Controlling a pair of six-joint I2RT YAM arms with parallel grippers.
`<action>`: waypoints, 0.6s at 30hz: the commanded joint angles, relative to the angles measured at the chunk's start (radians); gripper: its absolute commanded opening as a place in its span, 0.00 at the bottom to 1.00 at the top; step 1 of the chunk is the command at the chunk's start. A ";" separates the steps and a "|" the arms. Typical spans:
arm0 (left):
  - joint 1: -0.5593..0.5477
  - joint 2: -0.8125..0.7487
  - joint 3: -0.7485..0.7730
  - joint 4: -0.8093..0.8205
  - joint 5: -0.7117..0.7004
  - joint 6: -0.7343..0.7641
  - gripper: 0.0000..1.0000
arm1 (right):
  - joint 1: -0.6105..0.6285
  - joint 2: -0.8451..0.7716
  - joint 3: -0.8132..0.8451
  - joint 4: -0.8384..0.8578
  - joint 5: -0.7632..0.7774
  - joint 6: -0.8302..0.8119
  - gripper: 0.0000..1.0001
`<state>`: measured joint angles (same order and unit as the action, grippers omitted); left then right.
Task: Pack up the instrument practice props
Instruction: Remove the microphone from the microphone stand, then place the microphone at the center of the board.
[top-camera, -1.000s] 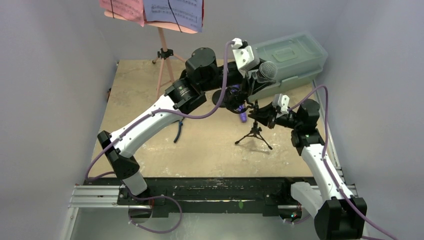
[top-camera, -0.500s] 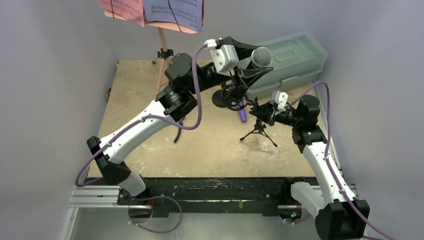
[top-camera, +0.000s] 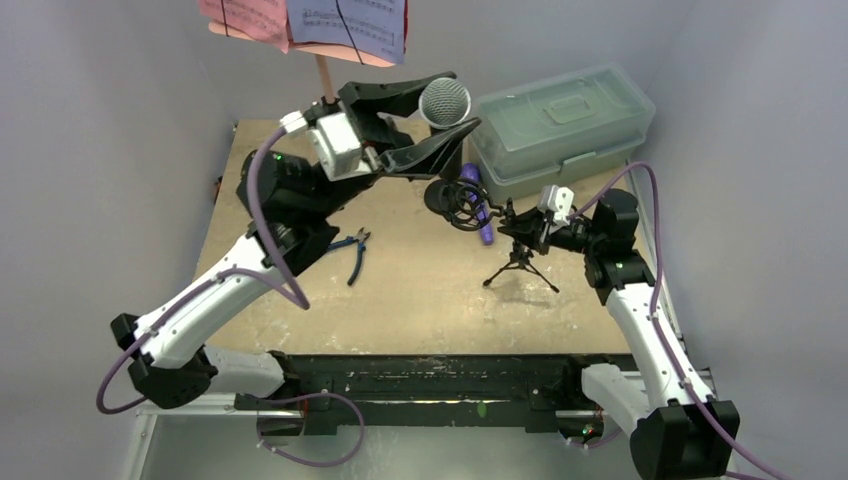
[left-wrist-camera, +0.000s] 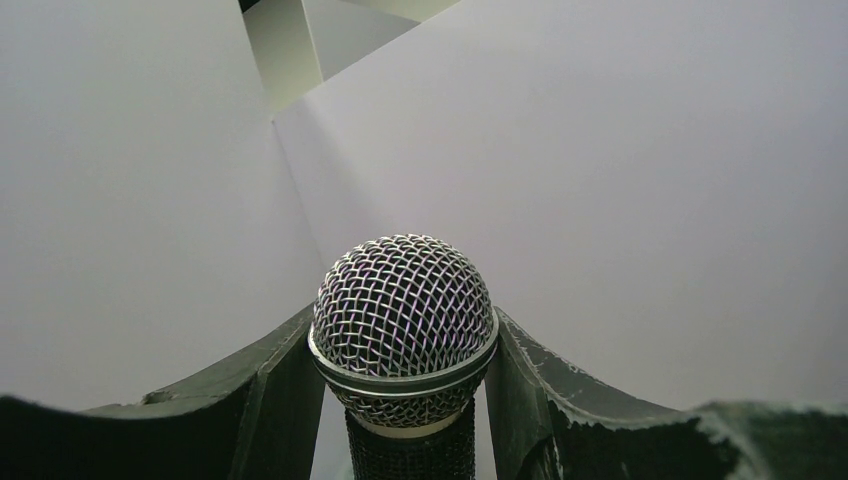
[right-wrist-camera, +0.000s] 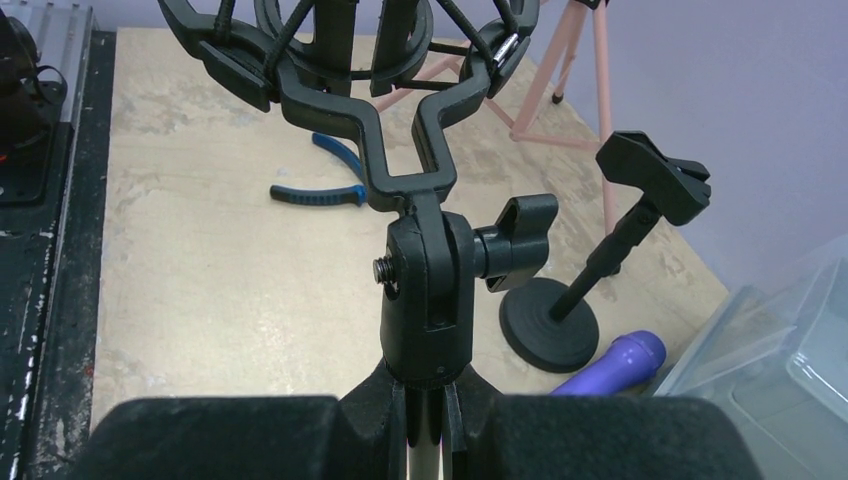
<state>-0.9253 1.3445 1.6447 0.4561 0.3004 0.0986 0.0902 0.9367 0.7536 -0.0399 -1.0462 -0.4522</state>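
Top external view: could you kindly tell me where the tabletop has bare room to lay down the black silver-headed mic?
Barest: the beige tabletop stretch between the blue-handled pliers and the black tripod mic support, running to the near black rail. Crowded: around the purple mic and round-based black support, beside the greenish lidded box.

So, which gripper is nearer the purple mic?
Right. The right gripper, clamping the tripod mic support, sits beside the purple mic; the left gripper, holding the black mic, is raised farther away.
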 joint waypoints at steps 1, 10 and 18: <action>0.002 -0.169 -0.143 0.023 -0.101 0.008 0.00 | -0.036 -0.006 0.043 0.035 -0.083 0.075 0.00; 0.002 -0.472 -0.542 -0.046 -0.345 -0.081 0.00 | -0.132 -0.016 0.027 0.163 -0.152 0.239 0.00; 0.003 -0.516 -0.871 0.072 -0.471 -0.299 0.00 | -0.180 -0.022 0.031 0.164 -0.167 0.250 0.00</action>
<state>-0.9249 0.8089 0.8848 0.4332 -0.0719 -0.0566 -0.0731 0.9360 0.7536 0.0475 -1.1740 -0.2295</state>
